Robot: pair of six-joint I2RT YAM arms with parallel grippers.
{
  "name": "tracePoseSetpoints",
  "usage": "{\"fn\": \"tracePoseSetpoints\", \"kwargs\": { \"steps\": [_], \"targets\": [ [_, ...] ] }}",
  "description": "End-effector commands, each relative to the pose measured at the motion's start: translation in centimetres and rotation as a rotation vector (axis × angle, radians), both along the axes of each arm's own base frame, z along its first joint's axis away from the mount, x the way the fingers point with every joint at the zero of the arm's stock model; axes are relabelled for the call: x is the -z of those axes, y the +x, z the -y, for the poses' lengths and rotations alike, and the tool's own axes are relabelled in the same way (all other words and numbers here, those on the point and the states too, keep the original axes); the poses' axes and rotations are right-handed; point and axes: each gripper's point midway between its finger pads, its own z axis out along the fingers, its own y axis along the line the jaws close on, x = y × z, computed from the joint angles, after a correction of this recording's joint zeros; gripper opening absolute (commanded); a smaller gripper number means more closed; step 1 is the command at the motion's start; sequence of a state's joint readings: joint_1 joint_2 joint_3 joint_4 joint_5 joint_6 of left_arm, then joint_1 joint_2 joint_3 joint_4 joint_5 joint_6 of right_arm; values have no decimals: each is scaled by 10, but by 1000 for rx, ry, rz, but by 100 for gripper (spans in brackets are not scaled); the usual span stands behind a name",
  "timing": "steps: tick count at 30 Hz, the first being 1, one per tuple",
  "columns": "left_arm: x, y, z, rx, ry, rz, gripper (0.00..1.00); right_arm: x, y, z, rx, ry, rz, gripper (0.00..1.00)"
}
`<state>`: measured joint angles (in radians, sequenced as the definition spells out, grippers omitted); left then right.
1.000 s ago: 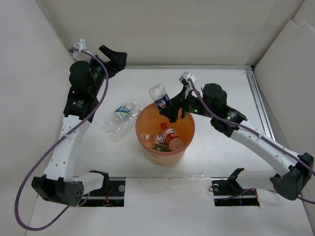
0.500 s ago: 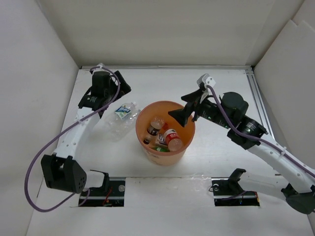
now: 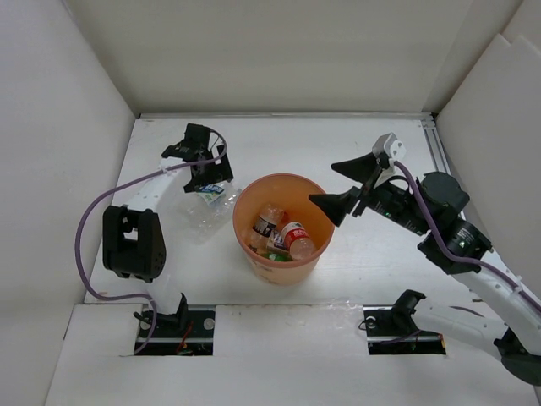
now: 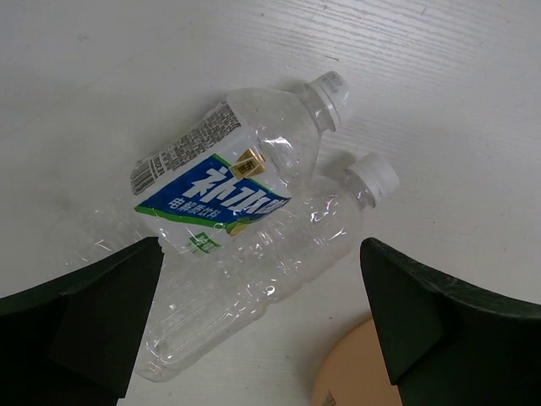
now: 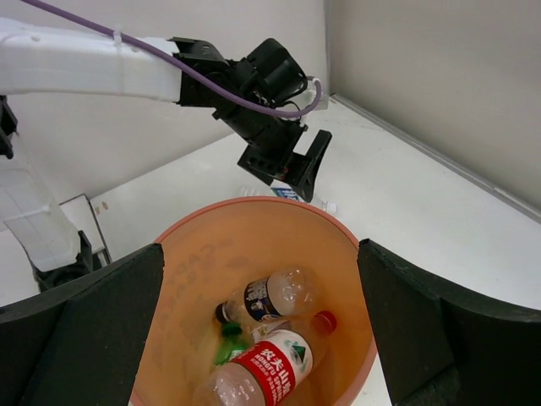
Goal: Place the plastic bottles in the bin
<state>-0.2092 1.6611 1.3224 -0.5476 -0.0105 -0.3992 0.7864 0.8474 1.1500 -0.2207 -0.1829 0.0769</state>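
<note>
Left pincer [image 4: 260, 245] hangs spread and empty over two clear bottles lying pressed side by side on the white counter [image 3: 279, 144], a labelled bottle [image 4: 224, 173] and a bare bottle [image 4: 283, 254], just left of the orange bin [image 3: 283, 269] at mid-frame. Inside the bin lie a red-labelled bottle [image 3: 296, 239] and a dark-labelled bottle [image 3: 265, 222]. Right pincer [image 3: 338, 186], spread and empty, hovers at the bin's right rim

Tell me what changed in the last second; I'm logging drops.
The right gripper let the blue-labelled bottle fall into the bin and pulled back right, open. The left gripper swung in over the two bottles on the table, open. Those bottles and the bin stayed put.
</note>
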Motion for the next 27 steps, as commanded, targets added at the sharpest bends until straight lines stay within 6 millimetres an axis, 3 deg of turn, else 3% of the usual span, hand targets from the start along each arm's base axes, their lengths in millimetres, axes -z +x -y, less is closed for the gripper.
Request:
{"fn": "tracePoseSetpoints", "kwargs": {
  "steps": [1,5,15,19,27],
  "targets": [
    [-18,9,-6,22,52,40,100,-11,-11,6,-23,15,46,100],
    [8,7,-17,-2,114,-34,100,-13,-18,13,-22,29,60,100],
    [34,11,-28,-30,189,-98,100,-6,-22,14,-33,28,48,100],
    [54,14,-40,-88,201,-145,100,-8,-23,13,-42,34,55,100],
    [67,18,-68,-181,219,-184,100,0,-22,11,-43,26,34,100]
  ]
}}
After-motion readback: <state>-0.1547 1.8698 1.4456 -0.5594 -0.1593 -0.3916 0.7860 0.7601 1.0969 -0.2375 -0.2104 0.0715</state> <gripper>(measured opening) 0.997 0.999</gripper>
